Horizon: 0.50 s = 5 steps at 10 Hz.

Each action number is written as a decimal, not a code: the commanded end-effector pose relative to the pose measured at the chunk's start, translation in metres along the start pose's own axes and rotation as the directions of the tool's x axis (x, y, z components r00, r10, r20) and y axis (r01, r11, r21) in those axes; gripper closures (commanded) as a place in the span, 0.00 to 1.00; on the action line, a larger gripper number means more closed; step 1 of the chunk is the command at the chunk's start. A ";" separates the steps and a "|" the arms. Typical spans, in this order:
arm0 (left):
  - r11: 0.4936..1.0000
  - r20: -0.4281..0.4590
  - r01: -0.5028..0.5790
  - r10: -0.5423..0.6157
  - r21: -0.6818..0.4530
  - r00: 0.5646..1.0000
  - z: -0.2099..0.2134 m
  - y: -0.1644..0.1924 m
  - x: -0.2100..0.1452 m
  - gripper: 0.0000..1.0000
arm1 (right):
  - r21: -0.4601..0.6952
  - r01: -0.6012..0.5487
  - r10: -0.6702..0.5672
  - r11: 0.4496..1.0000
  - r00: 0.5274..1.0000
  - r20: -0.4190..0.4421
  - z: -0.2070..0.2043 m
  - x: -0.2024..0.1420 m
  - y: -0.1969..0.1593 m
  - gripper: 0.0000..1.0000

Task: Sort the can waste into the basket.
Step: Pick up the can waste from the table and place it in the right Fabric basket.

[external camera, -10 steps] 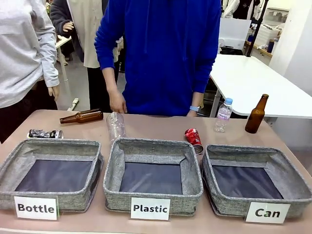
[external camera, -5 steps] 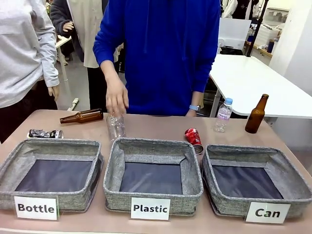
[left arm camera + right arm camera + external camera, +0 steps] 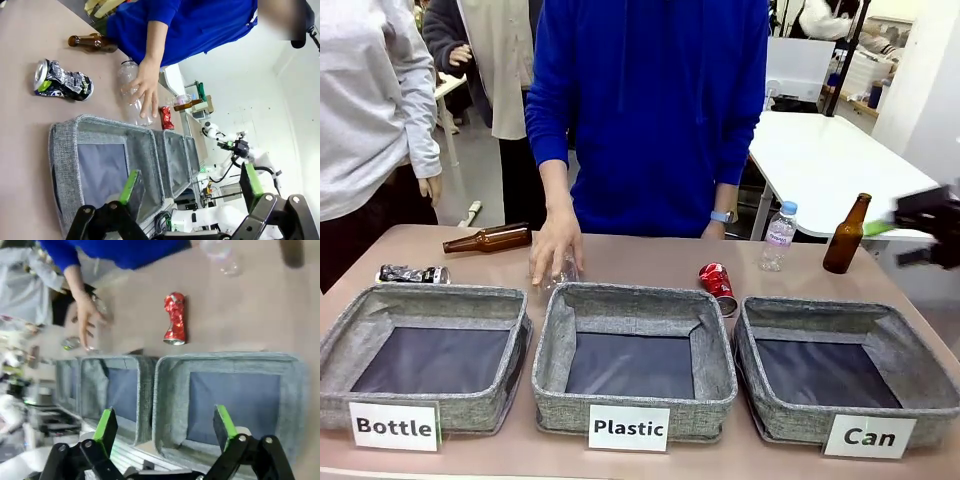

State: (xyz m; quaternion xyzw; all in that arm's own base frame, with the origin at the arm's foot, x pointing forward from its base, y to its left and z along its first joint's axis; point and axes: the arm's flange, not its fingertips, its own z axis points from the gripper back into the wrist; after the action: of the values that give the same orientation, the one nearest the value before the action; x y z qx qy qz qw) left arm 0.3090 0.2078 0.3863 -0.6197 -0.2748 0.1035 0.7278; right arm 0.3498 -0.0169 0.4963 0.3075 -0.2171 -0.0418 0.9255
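The crushed red can (image 3: 717,284) lies on the table just behind the left rear corner of the grey "Can" basket (image 3: 820,308), and my right wrist view has that red can (image 3: 175,325) beyond the basket's rim (image 3: 225,358). Far left, behind the "Bottle" bin, rests the crushed black can (image 3: 413,273), seen closer as the black can (image 3: 62,82) in my left wrist view. My right gripper (image 3: 932,225) hovers blurred at the right edge, above the table; its fingers stand open around nothing (image 3: 165,424). The left gripper (image 3: 191,184) is open too, off to the side of the "Bottle" bin (image 3: 65,150).
A person in blue has a hand (image 3: 556,246) on a clear plastic bottle behind the "Plastic" bin (image 3: 635,300). A brown bottle (image 3: 488,239) lies at the back left. Another brown bottle (image 3: 846,234) and a small plastic bottle (image 3: 779,237) stand at the back right.
The person's hand has dropped onto the clear plastic bottle and covers it. My right gripper has come into the front view at the right edge.
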 end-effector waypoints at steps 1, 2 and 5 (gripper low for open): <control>0.999 0.009 0.029 -0.029 -0.022 1.000 0.002 0.000 0.001 0.00 | -0.204 -0.097 0.075 0.974 0.991 -0.114 -0.043 0.008 0.060 0.00; 0.999 0.009 0.029 -0.029 -0.022 1.000 0.002 0.000 0.001 0.00 | -0.293 -0.150 0.123 0.944 0.986 -0.108 -0.066 0.015 0.091 0.00; 0.999 0.009 0.029 -0.029 -0.022 1.000 0.002 0.000 0.001 0.00 | -0.473 -0.341 0.296 0.813 0.940 -0.169 -0.122 0.023 0.157 0.00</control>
State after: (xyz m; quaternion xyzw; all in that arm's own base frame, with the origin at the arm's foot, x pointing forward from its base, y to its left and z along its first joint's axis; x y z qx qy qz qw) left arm 0.3093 0.2092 0.3867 -0.6191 -0.2754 0.1034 0.7281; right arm 0.3973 0.1665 0.5046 0.0668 -0.2033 0.0766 0.9738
